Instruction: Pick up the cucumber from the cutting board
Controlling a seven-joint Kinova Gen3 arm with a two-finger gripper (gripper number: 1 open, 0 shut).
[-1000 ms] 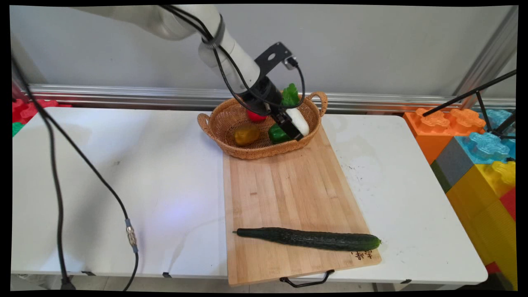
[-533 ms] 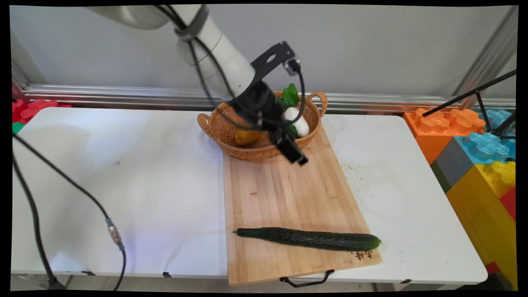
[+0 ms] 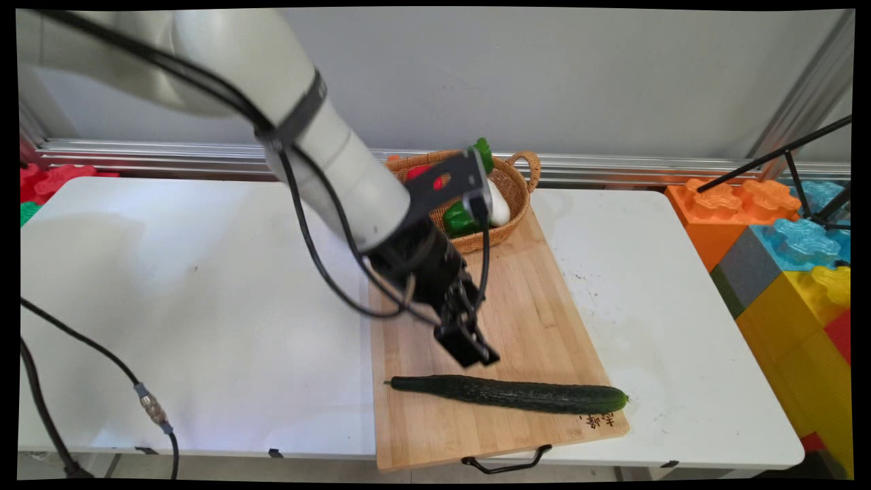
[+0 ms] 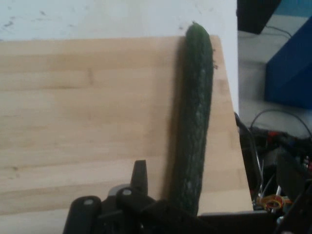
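Note:
A long dark green cucumber point(image 3: 510, 395) lies across the near end of a wooden cutting board point(image 3: 490, 299). My gripper point(image 3: 469, 347) hangs over the board, just behind the cucumber's left part and slightly apart from it. It carries nothing that I can see. In the hand view the cucumber point(image 4: 197, 112) runs up the picture just right of the black linkage, along the edge of the board point(image 4: 87, 97).
A wicker basket point(image 3: 520, 197) stands at the board's far end with a green pepper point(image 3: 457, 219), a white vegetable point(image 3: 499, 207) and a red one point(image 3: 425, 170) in it. Big coloured blocks point(image 3: 789, 258) line the table's right side. Black cables point(image 3: 150, 408) hang at the left.
The arm has swung from the basket toward the near side and risen slightly over the board, ending close behind the cucumber. The cucumber and basket have not moved.

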